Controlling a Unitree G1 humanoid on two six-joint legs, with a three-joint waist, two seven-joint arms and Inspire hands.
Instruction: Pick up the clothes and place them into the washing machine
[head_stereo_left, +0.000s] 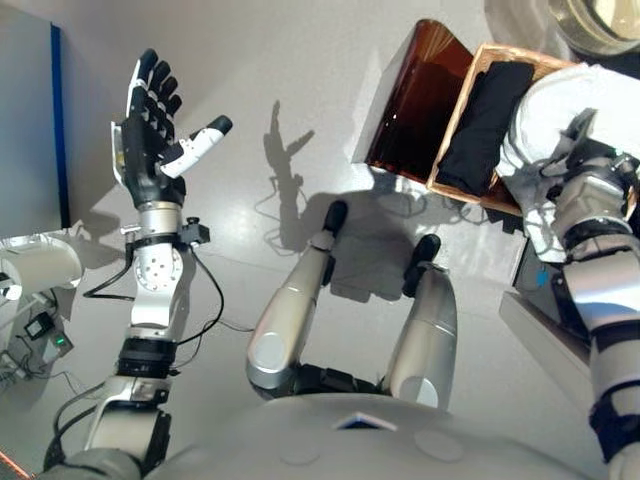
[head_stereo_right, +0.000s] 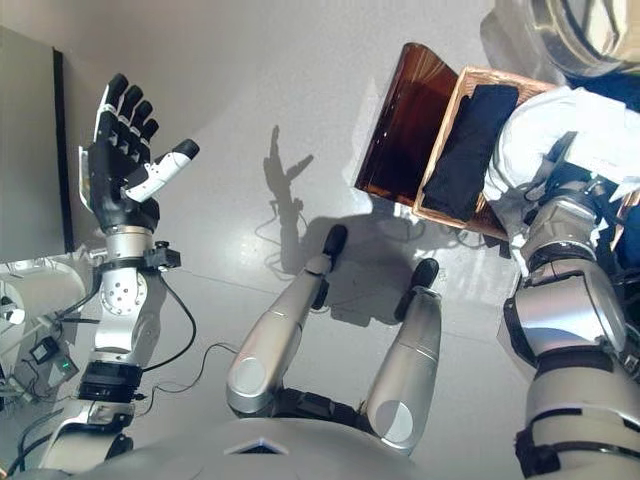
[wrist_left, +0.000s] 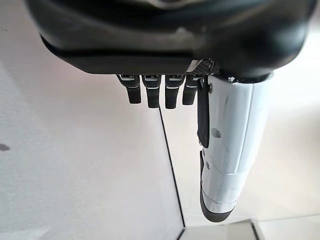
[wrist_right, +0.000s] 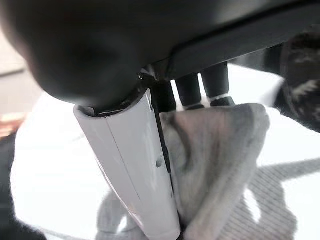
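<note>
A woven basket stands on the floor at the upper right. A dark garment lies inside it. A white garment bulges over the basket's near side. My right hand is sunk into this white cloth. In the right wrist view the white-covered thumb and curled fingers pinch a fold of the white garment. My left hand is raised at the left, well away from the basket, with its fingers straight and holding nothing. The washing machine's round door shows at the top right corner.
A brown translucent container leans against the basket's left side. A grey panel with a blue edge stands at the far left, with a white cylinder and a small device on the floor below it.
</note>
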